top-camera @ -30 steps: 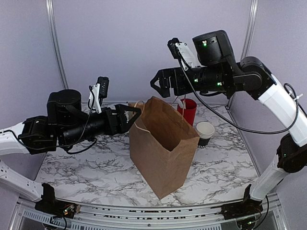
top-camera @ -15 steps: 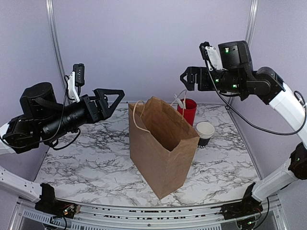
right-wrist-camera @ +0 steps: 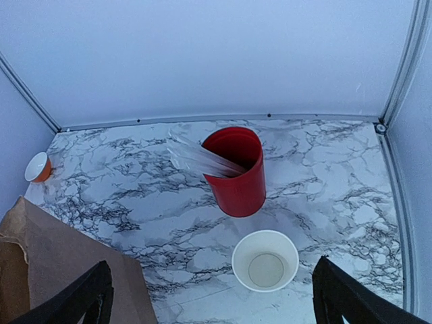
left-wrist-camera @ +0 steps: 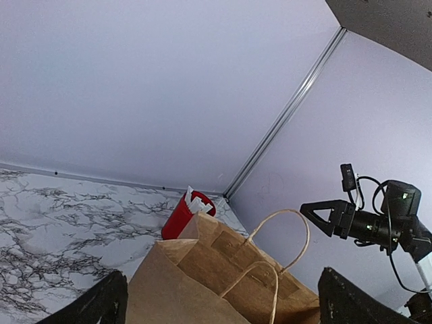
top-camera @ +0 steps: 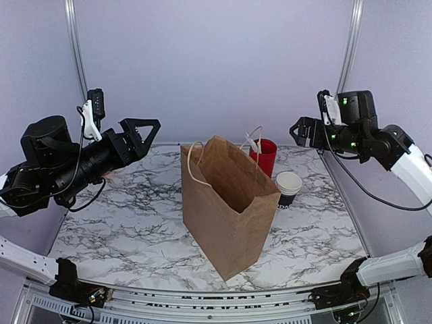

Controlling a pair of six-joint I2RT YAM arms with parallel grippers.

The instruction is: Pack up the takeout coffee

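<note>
hanging clear of the paper bag (top-camera: 229, 216), left gripper (top-camera: 150, 136) and right gripper (top-camera: 295, 133) gape empty.

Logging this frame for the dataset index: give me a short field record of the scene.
brown paper bag: upright, open, mid-table
tall red cup: holds white utensils, behind bag
lidless black paper cup: white inside, right of bag
lidded takeout coffee: not visible
left gripper: open, empty, raised left of bag
right gripper: open, empty, raised right of bag
</note>
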